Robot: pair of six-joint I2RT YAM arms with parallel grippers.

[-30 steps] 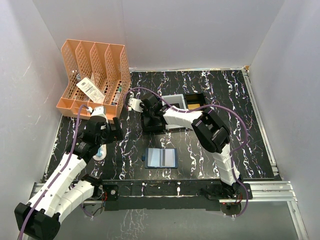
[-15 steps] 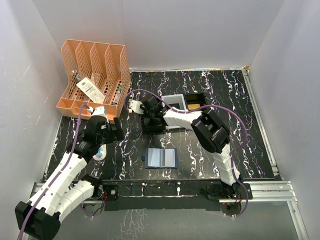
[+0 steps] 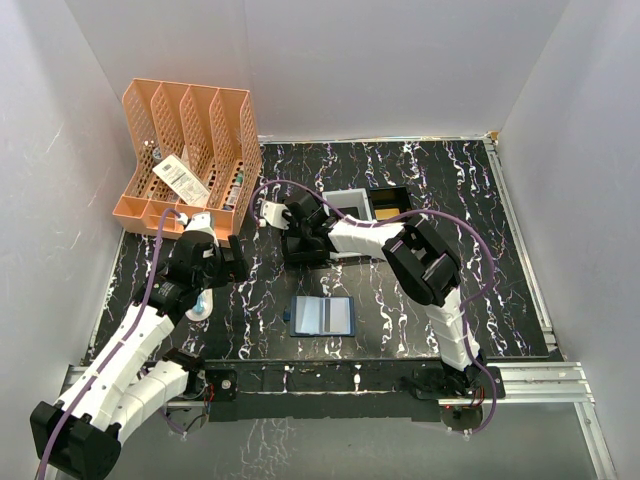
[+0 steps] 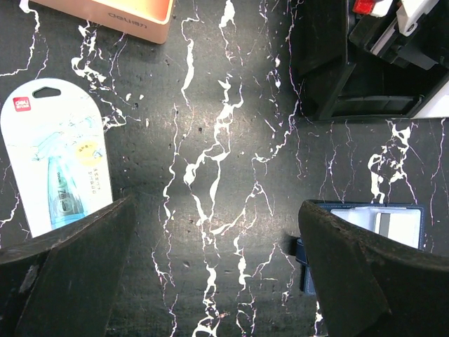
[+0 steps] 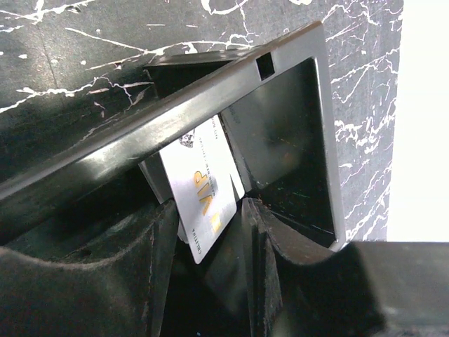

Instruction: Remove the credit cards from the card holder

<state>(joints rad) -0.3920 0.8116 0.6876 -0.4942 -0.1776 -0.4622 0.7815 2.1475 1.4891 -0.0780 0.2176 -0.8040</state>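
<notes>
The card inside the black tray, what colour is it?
The thin rectangular card is silvery-white with gold letters; the right wrist view shows it best.

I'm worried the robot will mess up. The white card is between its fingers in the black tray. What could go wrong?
The card leans tilted against the wall of the black tray, between the fingers of the right gripper; pulling away could snag it and drag it out. The left gripper hangs open, well above the table and clear of the card holder, but a careless low move could shove it.
</notes>
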